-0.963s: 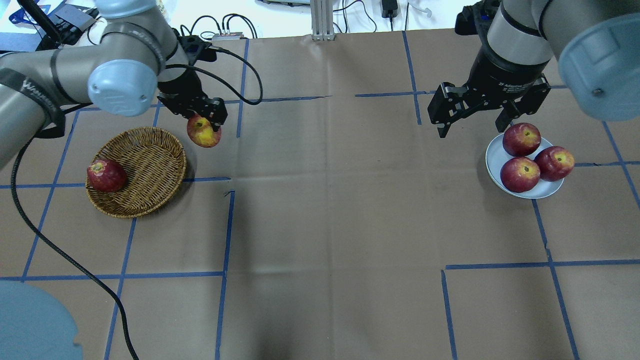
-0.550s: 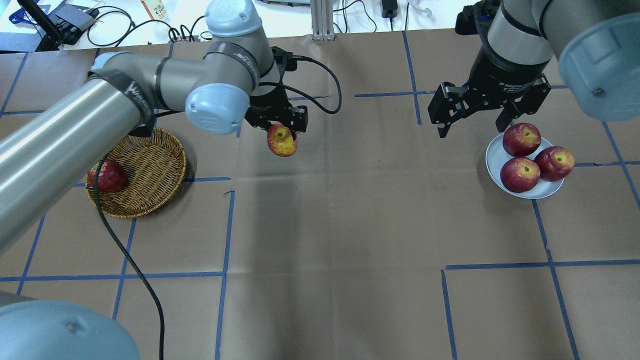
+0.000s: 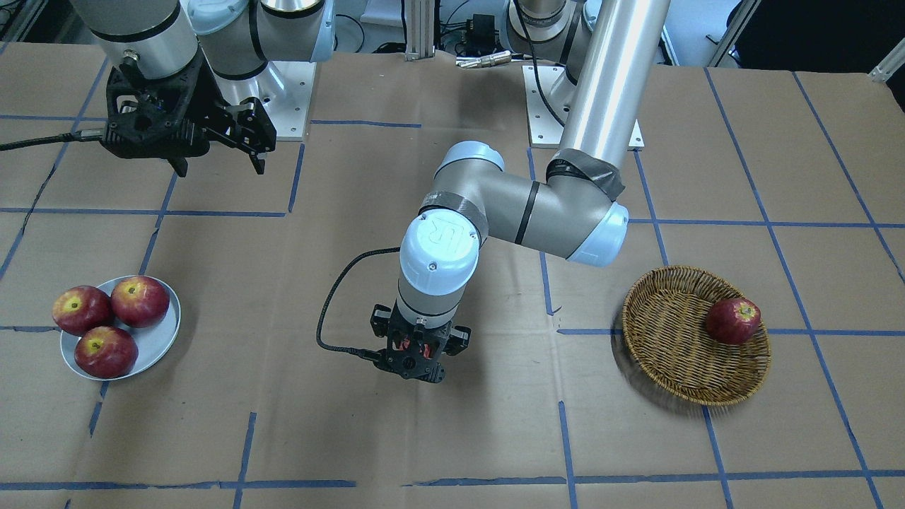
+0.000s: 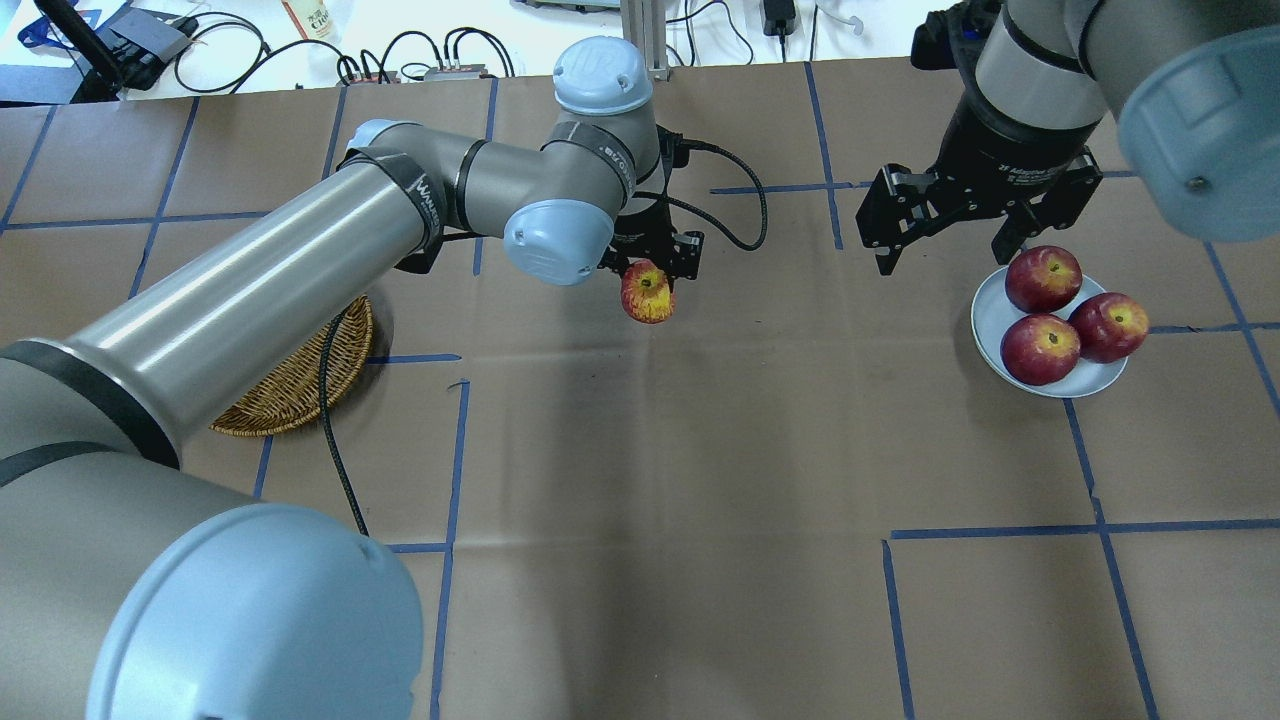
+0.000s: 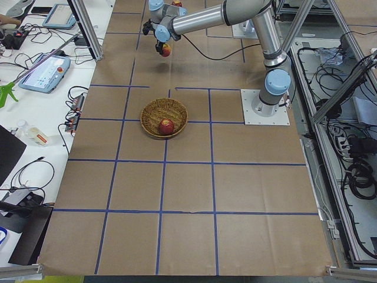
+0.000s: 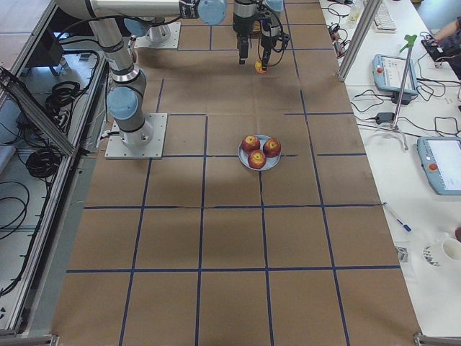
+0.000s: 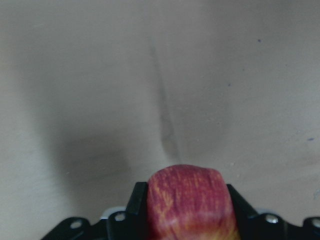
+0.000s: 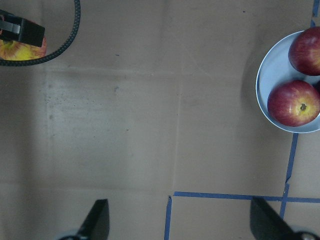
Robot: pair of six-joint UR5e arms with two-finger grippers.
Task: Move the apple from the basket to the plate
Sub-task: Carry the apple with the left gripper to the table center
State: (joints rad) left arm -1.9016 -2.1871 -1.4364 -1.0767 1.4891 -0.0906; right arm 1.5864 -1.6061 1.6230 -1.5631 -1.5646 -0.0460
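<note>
My left gripper point(image 4: 652, 272) is shut on the yellow-streaked apple point(image 4: 648, 298) and holds it above the bare table, near the middle and toward the far side. The left wrist view shows the apple point(image 7: 190, 200) between the two black fingers. The wicker basket point(image 4: 290, 390) lies at the left, mostly hidden by my left arm; it shows whole in the front-facing view point(image 3: 672, 353). The grey-blue plate point(image 4: 990, 315) sits at the right with three dark red apples on it. My right gripper point(image 4: 943, 257) hangs open and empty just left of the plate's far edge.
One dark red apple point(image 3: 733, 320) lies in the basket. The left gripper's black cable point(image 4: 735, 215) loops beside it. Blue tape lines cross the brown paper table cover. My left arm point(image 4: 300, 260) stretches across the table's left half.
My left arm has carried the apple to the right, from beside the basket to near the table's middle. The right arm has not moved.
</note>
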